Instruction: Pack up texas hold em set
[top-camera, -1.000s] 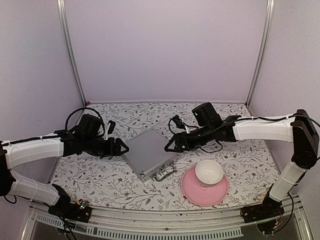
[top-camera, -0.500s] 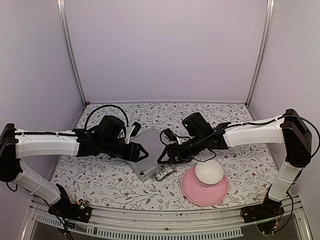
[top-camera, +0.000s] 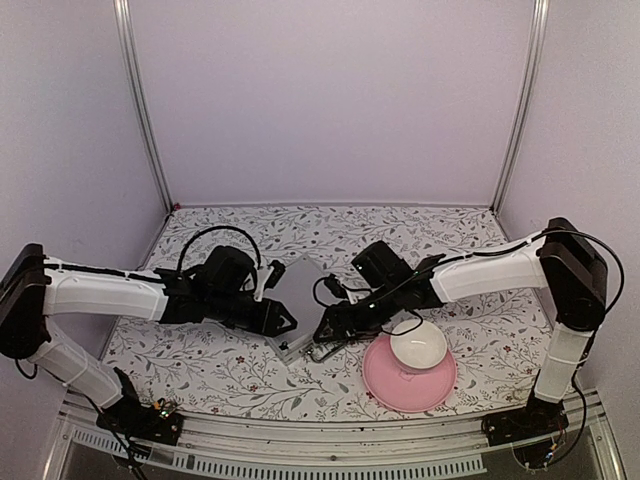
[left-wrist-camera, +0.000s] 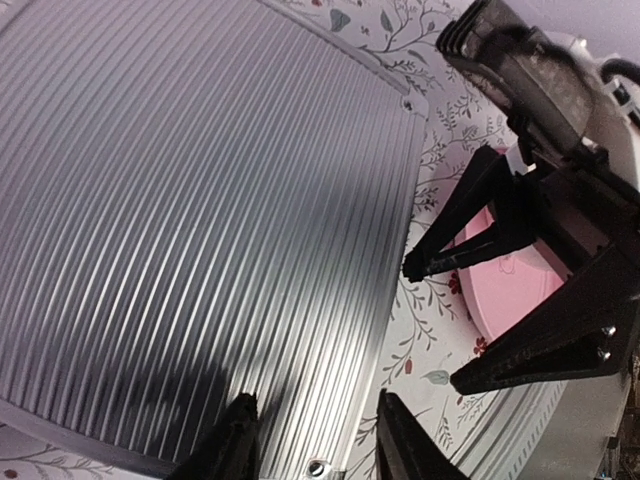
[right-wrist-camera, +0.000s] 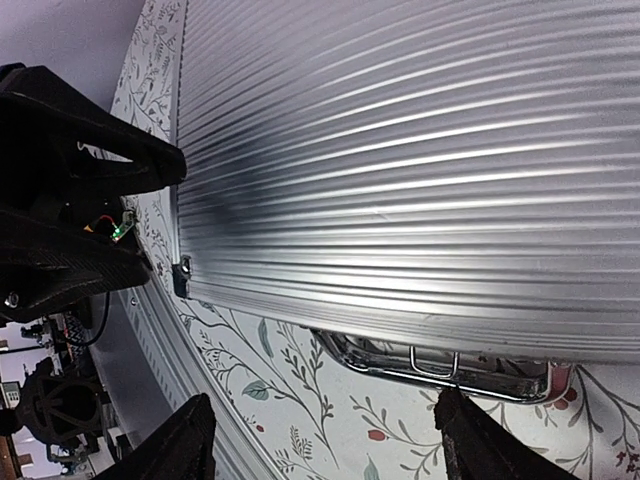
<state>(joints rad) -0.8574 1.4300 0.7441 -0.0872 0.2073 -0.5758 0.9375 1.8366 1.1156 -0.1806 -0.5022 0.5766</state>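
Briefcase, left claw nearer, right claw nearer

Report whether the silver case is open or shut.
Shut: the silver case lies flat with its ribbed lid down, no lining showing, handle at its near edge.

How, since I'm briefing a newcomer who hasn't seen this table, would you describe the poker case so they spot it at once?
On the floral-patterned table, look at the middle. The case lies flat and closed there, with a metal handle on its near edge. Its ribbed silver lid sets it apart from the round pink plate and the white bowl to its right.
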